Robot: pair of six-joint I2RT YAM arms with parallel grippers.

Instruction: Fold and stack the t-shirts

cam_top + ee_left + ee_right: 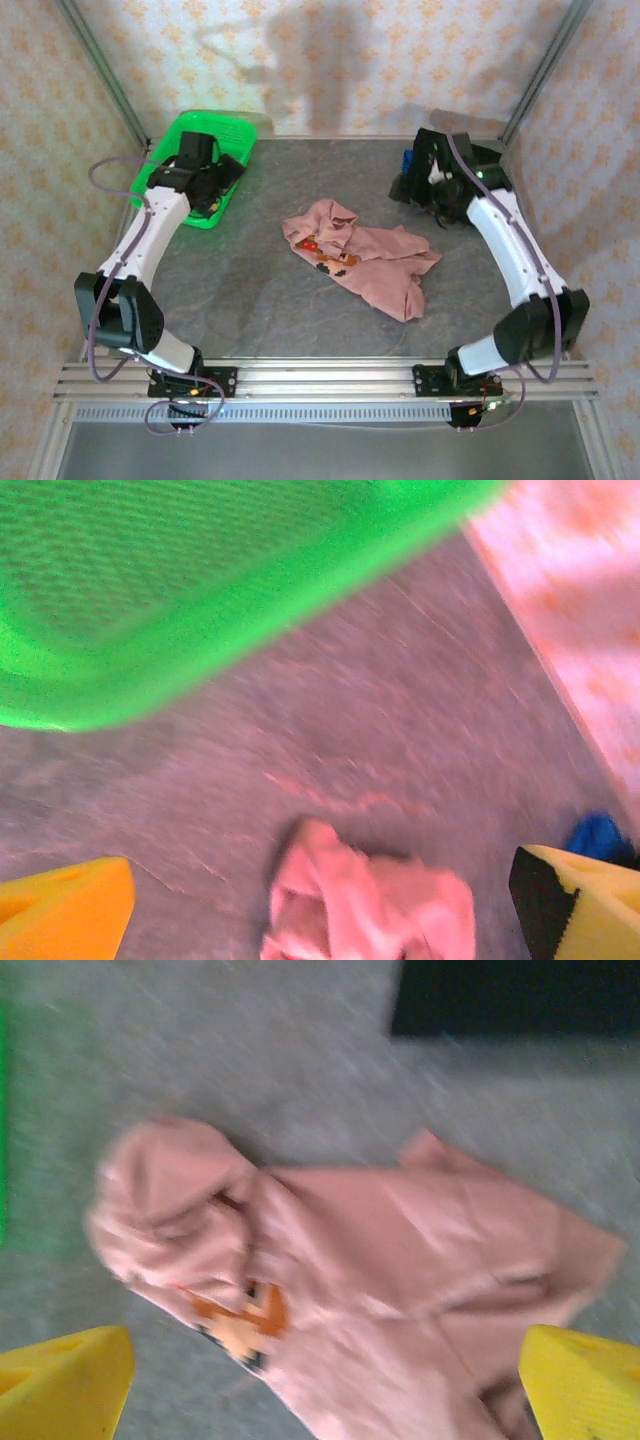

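On the grey table [250, 300] lies one dusty-pink t-shirt [360, 262], crumpled in a loose heap, not folded. Its single brown-and-white print [240, 1325] faces up near the bunched end. To the left of the shirt and beyond it stands the one container, a green mesh basket [240, 135]. The left arm's wrist hangs over the basket and hides much of its inside, so I cannot tell whether anything lies in it. There the left gripper [320, 910] is well apart from the shirt, its two yellow fingers [60, 910] spread wide with nothing between them. The right gripper [325, 1380] hangs to the right of the shirt and beyond it. Its two fingers [585, 1385] are likewise spread wide and hold no cloth. Beyond the shirt on that same side sit a black shape and a blue one, too blurred to name.
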